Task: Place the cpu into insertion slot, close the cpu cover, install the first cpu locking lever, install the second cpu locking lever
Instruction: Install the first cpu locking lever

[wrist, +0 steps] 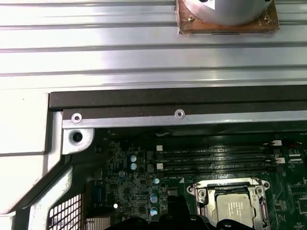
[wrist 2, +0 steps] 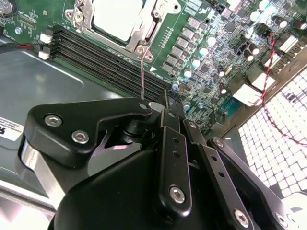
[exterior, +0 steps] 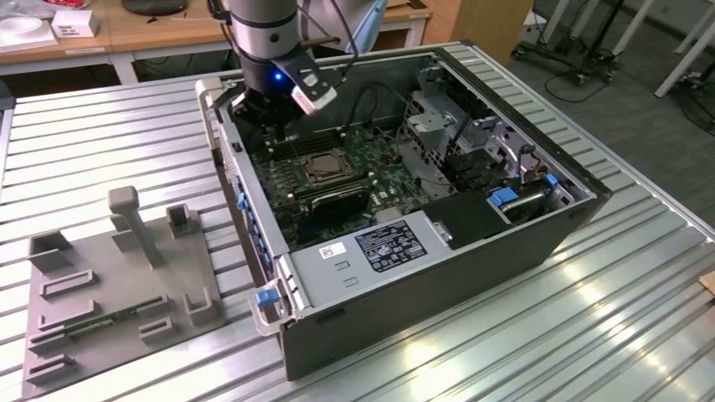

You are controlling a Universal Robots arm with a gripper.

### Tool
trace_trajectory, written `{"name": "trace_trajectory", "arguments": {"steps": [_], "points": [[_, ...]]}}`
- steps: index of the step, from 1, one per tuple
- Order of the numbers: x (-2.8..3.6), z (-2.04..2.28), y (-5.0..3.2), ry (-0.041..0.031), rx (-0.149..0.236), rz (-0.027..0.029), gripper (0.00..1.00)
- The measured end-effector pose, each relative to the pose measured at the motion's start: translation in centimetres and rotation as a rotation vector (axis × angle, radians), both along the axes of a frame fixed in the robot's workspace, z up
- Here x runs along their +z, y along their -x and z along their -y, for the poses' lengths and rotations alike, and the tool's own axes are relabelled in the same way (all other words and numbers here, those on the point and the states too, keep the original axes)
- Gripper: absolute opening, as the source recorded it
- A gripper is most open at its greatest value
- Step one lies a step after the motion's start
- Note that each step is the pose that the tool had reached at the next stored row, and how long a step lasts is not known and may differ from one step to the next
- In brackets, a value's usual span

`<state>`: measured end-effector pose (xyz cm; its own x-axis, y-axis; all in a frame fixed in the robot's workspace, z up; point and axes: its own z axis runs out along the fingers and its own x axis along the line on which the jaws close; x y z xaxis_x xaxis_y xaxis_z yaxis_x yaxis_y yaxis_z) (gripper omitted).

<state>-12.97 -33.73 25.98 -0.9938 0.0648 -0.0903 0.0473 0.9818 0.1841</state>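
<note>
The cpu lies flat in the insertion slot, pale metal face up, and it is also seen in the first wrist view. The silvery cpu cover lies down around it as a frame. From the socket's corner a thin wire locking lever stands up, and its free end reaches my gripper's tips. My gripper hangs over the memory slots beside the socket, fingers drawn together. In the exterior view the gripper is inside the open case at its far corner on that view's left.
Long black memory slots run between gripper and socket. The case's metal wall is close behind. A drive cage and power supply fill the case's other side. A grey fixture plate lies on the slatted table.
</note>
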Motion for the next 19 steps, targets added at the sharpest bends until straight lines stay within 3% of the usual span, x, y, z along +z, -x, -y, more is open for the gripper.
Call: {"name": "trace_trajectory", "arguments": {"steps": [19], "points": [[-0.29,-1.03,0.00,-0.0032,-0.004,0.0001,0.11]]}}
